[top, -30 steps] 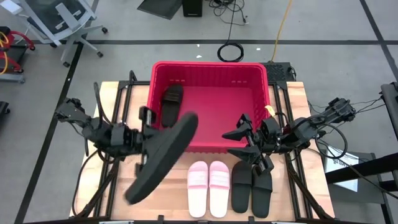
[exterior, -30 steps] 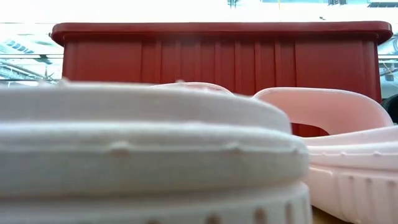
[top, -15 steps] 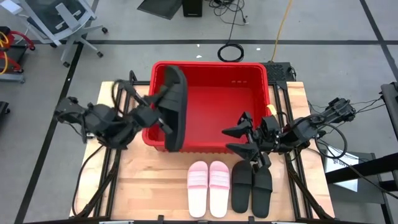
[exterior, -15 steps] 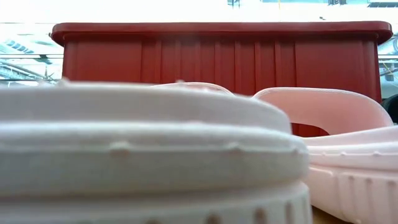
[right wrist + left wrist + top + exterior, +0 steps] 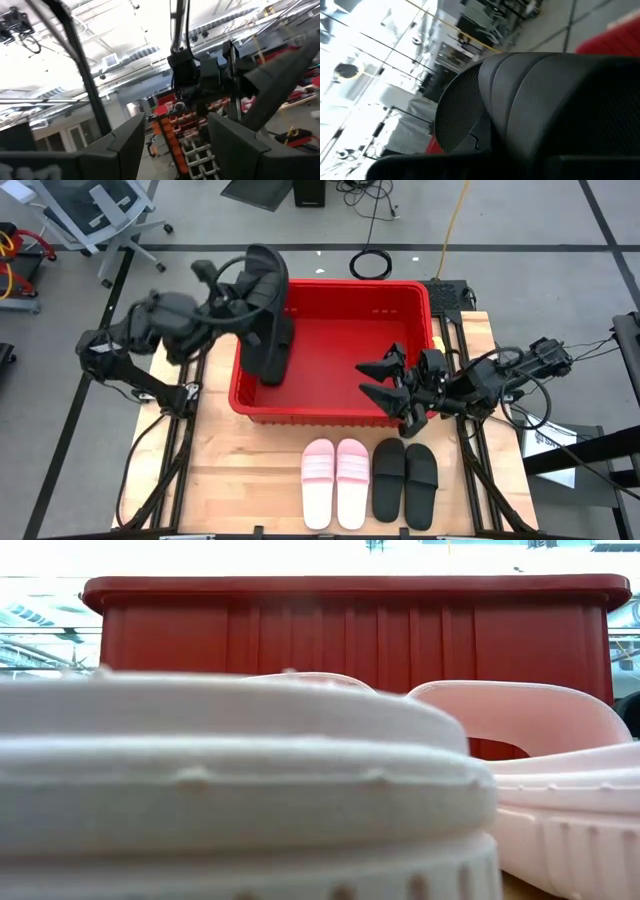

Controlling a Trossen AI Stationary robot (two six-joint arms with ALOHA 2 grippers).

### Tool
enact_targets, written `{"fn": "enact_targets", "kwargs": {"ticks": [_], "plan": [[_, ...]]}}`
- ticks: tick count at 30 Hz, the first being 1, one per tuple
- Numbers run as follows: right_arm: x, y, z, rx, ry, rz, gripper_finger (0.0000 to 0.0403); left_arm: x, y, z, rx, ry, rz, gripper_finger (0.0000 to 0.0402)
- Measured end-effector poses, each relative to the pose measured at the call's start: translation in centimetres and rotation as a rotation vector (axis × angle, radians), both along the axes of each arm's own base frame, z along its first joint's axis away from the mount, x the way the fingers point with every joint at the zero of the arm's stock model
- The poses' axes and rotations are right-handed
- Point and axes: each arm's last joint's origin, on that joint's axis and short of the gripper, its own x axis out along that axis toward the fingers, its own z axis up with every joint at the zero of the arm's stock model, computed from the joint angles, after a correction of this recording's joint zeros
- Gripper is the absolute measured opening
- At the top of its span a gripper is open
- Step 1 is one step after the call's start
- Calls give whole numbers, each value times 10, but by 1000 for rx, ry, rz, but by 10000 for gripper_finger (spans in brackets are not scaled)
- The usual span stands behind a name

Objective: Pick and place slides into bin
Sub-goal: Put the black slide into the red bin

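My left gripper [image 5: 238, 302] is shut on a black slide [image 5: 265, 285], which it holds on edge above the far left part of the red bin [image 5: 350, 284]. In the left wrist view this slide [image 5: 530, 110] fills the lower right part of the picture. Below it a dark shape [image 5: 274, 368] lies on the bin's floor, seemingly another black slide. My right gripper [image 5: 383, 383] stands open over the bin's near right part, touching nothing. Two pale pink slides [image 5: 335, 470] and two black slides [image 5: 405, 478] lie soles down on the table in front of the bin. My left gripper comes at the black slide level, from the table's left side. The slide itself hides the place of contact, so which part the fingers have cannot be told. The slide stands tilted on its edge, lifted clear over the bin's left wall [image 5: 240, 350].
In the low view the pink slides [image 5: 240, 790] stand close before the bin's near wall [image 5: 350, 640]. The table's near left part [image 5: 230, 470] is bare wood. Cables and an office chair [image 5: 95, 210] are on the floor beyond the table.
My left gripper has swung toward the far edge, from over the table's near left to above the bin's far left corner, and has rolled as it went. The black slide has gone with it and turned from lying slanted to standing on edge. My right gripper has shifted slightly toward the bin.
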Motion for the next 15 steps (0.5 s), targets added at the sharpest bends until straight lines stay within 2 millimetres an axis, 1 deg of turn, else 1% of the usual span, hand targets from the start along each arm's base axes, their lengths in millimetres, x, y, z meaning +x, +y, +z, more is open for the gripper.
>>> {"fn": "enact_targets", "kwargs": {"ticks": [4, 8, 11, 13, 15], "plan": [[3, -12, 1, 12, -16, -41, 205, -1, 26, -12, -92, 72, -23, 16], [7, -24, 2, 17, -28, -88, 205, -3, 47, -24, -224, 120, -51, 5], [9, -34, 4, 22, -45, -123, 205, -2, 58, -32, -276, 163, -34, 7], [10, -41, 4, 23, -48, -149, 205, 2, 64, -38, -302, 202, -18, 16], [11, -47, 4, 22, -47, -170, 205, 5, 67, -42, -345, 198, -8, 26]]}}
